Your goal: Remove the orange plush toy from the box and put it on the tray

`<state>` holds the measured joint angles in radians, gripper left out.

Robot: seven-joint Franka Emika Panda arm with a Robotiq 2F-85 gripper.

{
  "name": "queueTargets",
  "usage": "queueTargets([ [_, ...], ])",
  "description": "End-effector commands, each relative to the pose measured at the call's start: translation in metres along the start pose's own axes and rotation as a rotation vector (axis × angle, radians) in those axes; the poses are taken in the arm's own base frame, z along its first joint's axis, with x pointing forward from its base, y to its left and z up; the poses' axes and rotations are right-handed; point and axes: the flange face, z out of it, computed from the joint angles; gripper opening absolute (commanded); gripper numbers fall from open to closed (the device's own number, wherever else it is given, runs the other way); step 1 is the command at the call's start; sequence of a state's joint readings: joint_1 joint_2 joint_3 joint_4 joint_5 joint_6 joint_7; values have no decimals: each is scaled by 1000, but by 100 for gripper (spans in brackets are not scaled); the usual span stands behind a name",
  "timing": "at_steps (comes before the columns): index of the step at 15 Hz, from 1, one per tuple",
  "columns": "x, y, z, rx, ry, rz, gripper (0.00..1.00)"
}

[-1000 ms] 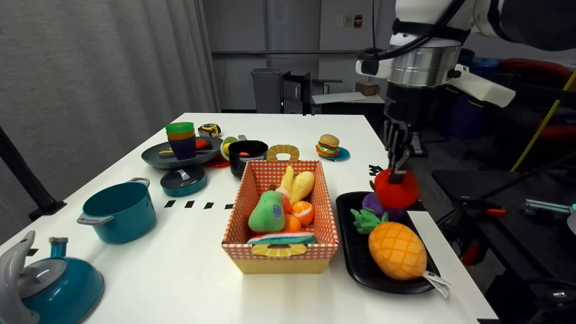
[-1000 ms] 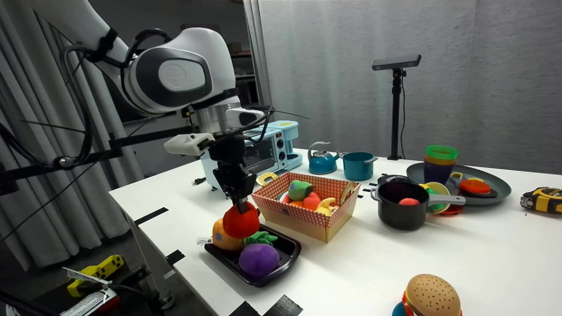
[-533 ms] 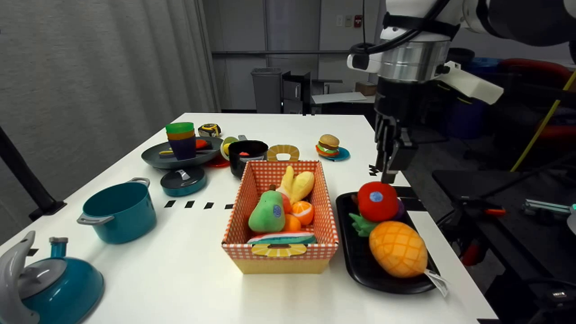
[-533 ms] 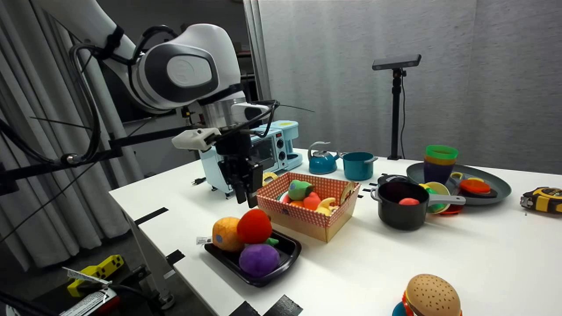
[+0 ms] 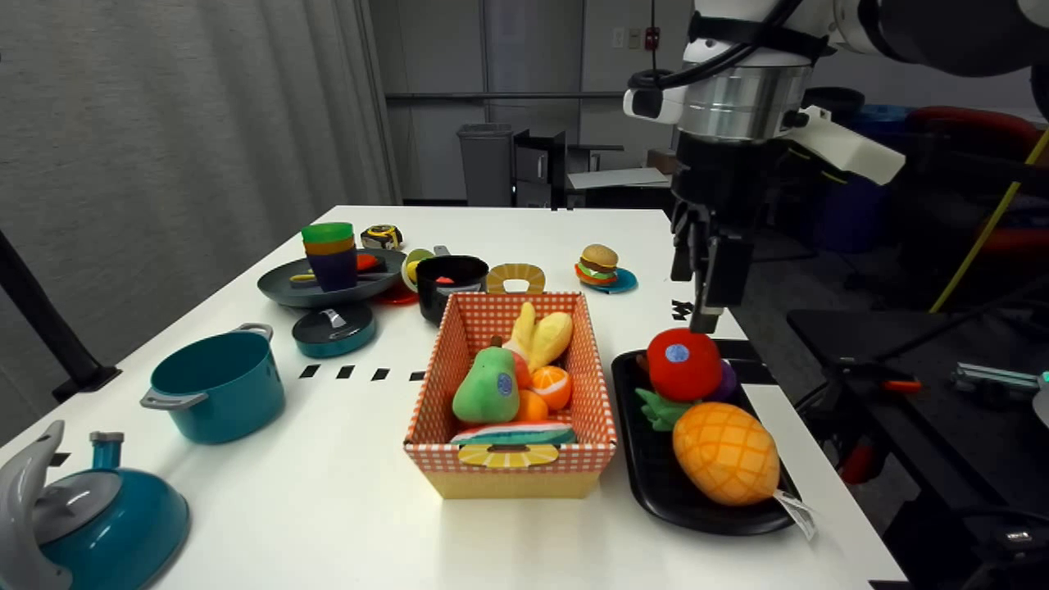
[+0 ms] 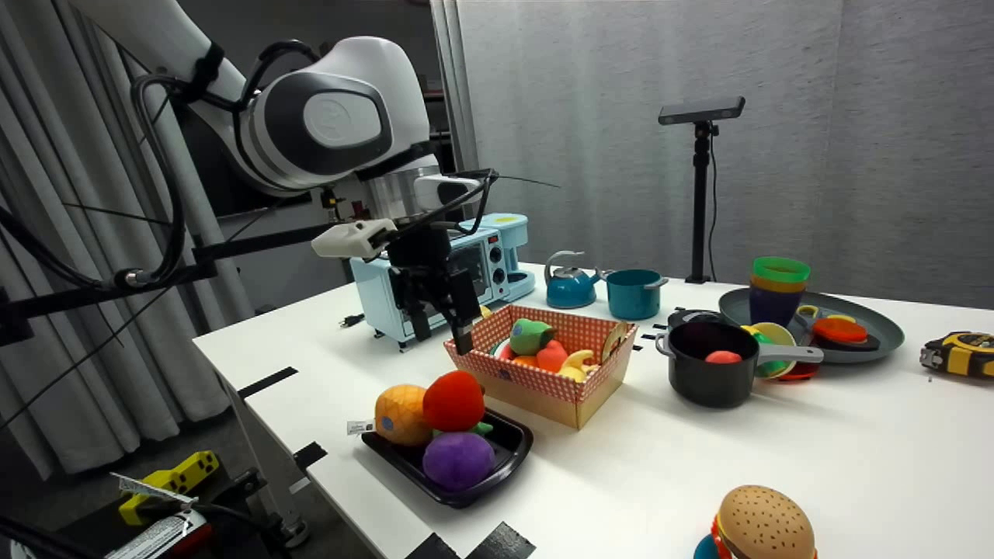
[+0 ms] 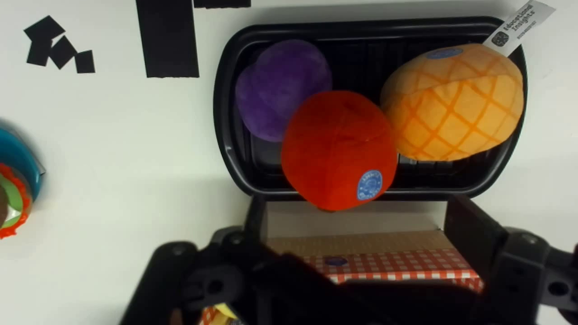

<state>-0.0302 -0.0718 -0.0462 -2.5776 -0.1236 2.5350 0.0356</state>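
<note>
Orange plush toy, round and rather red, sits on the tray by the pineapple in an exterior view. The box, with a green pear inside, stands beside the tray. In an exterior view, my gripper hangs higher than the toy, apart from it. In the wrist view, my 2 fingers are spread wide, and the toy is next to the purple plush.
</note>
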Motion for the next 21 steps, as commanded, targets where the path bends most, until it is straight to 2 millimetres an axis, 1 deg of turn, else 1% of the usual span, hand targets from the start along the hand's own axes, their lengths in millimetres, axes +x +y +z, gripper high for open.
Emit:
queueTargets([
  [1,8,2,-10,-28,33,12,100],
  [5,17,5,-18,-41,61,16,100],
  [7,25,4,-25,-41,84,15,100],
  [12,49,3,-51,-30,178,24,100],
  [15,58,4,-61,-31,216,22,100],
  [18,63,6,-68,-33,232,32,100],
  [19,56,6,-64,-31,205,14,100],
  [21,56,6,-63,-31,205,14,100],
])
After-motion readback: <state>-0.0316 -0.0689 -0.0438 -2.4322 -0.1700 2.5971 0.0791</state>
